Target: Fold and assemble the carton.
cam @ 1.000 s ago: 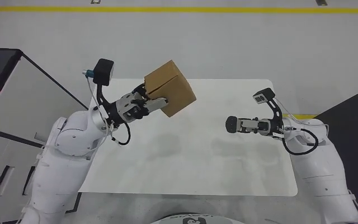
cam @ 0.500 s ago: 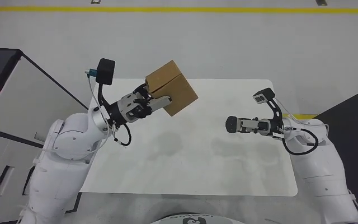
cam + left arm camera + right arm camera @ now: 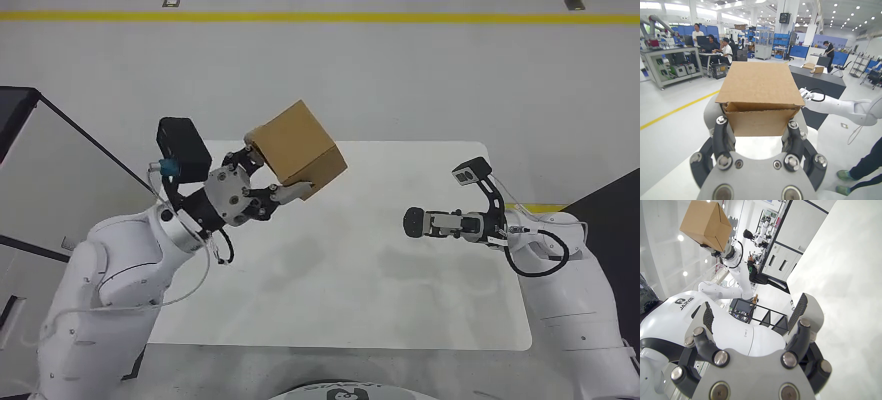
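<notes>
The white rectangular table (image 3: 400, 300) with rounded corners lies between the 2 arms, and its bare top carries nothing under the right arm. The brown corrugated cardboard carton (image 3: 297, 150) is folded into a closed box shape and is held up off the table, over the far edge near the left corner as the top view shows it. It sits tilted, with one corner pointing toward the table's middle. In the left wrist view the carton (image 3: 758, 89) shows a flat upper panel and, just under its near edge, a tucked flap with a narrow dark gap at one end, so that seam is not fully flush. From the right wrist view the carton (image 3: 704, 226) appears well apart from that camera, raised on the end of the other arm, with 3 faces meeting at a sharp corner. The left gripper (image 3: 275, 185) grips the carton from below and behind. Its fingers (image 3: 709, 113) press against the 2 opposite sides of the lower panel, closed on the cardboard. The right gripper (image 3: 412, 221) hangs above the right part of the table, aimed toward the centre and well apart from the carton. Its fingers (image 3: 705, 315) stand spread wide — nothing between the ribbed black pads.
</notes>
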`<state>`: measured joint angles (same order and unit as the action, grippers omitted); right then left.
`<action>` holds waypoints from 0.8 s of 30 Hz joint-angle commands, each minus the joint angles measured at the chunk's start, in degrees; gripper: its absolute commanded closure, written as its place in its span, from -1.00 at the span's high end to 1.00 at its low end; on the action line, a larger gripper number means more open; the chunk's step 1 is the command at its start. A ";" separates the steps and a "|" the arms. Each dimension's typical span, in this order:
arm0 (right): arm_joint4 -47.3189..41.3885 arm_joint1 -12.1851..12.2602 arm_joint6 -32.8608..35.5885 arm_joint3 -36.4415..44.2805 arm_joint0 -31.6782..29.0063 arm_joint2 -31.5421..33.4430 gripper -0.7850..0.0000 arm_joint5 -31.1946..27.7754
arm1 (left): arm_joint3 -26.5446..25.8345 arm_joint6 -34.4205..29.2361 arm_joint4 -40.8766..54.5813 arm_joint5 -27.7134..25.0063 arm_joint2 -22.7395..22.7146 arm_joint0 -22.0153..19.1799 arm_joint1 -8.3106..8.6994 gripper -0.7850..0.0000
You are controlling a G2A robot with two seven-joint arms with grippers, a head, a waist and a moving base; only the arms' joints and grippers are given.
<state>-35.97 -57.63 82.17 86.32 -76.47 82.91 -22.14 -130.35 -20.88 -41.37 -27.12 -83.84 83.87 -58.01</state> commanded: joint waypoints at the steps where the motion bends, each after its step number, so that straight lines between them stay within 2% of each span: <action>1: 0.00 0.00 0.00 0.00 0.00 0.00 1.00 0.00 | -1.13 2.45 -6.45 -0.30 0.37 0.65 -0.05 -1.00; 9: 0.00 0.00 0.00 0.00 0.00 0.00 1.00 0.00 | -4.29 8.68 -23.43 0.35 2.09 3.20 -0.19 -1.00; 15: 0.00 0.00 0.00 0.00 0.00 0.00 1.00 0.00 | -4.29 12.62 -29.09 1.07 3.18 4.14 -0.34 -1.00; 18: 0.00 0.00 0.00 0.00 0.00 0.00 1.00 0.00 | -4.29 12.79 -28.21 1.23 3.59 4.82 -0.43 -1.00; 20: 0.00 0.00 0.00 0.00 0.00 0.00 1.00 0.00 | -4.09 12.10 -23.77 1.99 3.54 5.36 -0.56 -1.00; 22: 0.00 0.00 0.00 0.00 0.00 0.00 1.00 0.00 | -3.22 8.63 -19.39 4.61 3.07 5.62 -0.68 -1.00; 24: 0.00 0.00 0.00 0.00 0.00 0.00 1.00 0.00 | -1.63 5.22 -10.63 7.33 3.14 5.34 -0.92 -1.00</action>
<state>-35.97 -57.63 82.17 86.32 -76.47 82.91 -22.14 -132.92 -13.55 -58.06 -21.38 -80.79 89.41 -58.81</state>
